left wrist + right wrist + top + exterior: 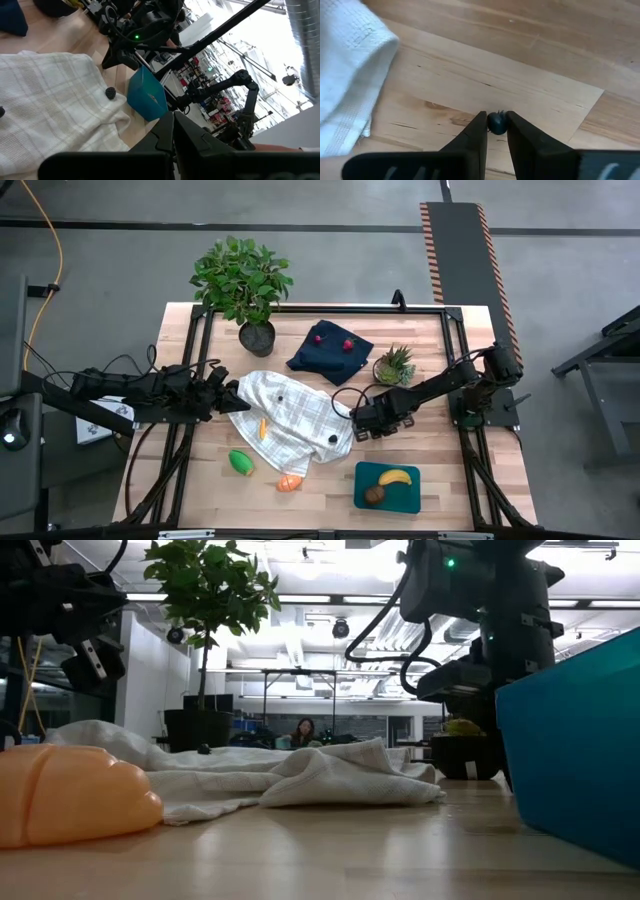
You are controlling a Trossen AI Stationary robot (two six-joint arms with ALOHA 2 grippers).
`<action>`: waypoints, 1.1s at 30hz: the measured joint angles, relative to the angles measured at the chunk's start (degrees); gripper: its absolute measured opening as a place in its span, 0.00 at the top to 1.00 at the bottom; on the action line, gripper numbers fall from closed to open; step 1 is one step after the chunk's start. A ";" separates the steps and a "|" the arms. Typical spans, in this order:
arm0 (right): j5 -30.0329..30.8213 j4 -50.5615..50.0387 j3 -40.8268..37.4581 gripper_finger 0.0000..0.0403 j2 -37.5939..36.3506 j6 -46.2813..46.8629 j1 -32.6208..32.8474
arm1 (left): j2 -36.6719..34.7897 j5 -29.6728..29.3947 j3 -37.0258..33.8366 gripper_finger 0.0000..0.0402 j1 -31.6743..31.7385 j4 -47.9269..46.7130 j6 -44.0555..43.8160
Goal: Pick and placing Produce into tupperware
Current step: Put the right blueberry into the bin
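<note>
My right gripper [496, 119] points down at the bare wood just right of the white checked cloth [290, 420], shut on a small dark berry [496, 123]. The teal tupperware [387, 487] stands at the near right with a yellow banana [395, 476] and a brown round one [374, 495] in it. A green piece [241, 462] and an orange piece [289, 482] lie on the table near the front. Two red berries [332, 340] rest on a navy cloth. My left gripper [233, 396] hangs level and shut at the white cloth's left corner. My right gripper pinches the dark berry by its two sides [496, 126] between the very tips of its two fingers [479, 126]. The fingers come from above, pointing down. The berry sits at table level; whether it is lifted clear does not show.
Two more small dark berries [331, 438] lie on the white cloth. A large leafy potted plant [243, 285] and a small spiky one [394, 366] stand at the back. The metal frame rails [455, 350] run along the table's sides.
</note>
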 joint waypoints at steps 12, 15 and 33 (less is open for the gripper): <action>1.37 -2.75 4.89 0.88 0.04 -1.79 -0.02 | 0.00 0.00 0.00 1.00 0.00 0.01 0.00; 1.73 -3.44 6.26 0.88 0.04 -2.19 -0.02 | 0.00 0.00 0.00 1.00 0.00 0.00 0.00; 3.21 -13.38 19.68 0.88 0.00 -10.22 0.00 | 0.00 0.00 0.00 1.00 0.00 0.02 0.00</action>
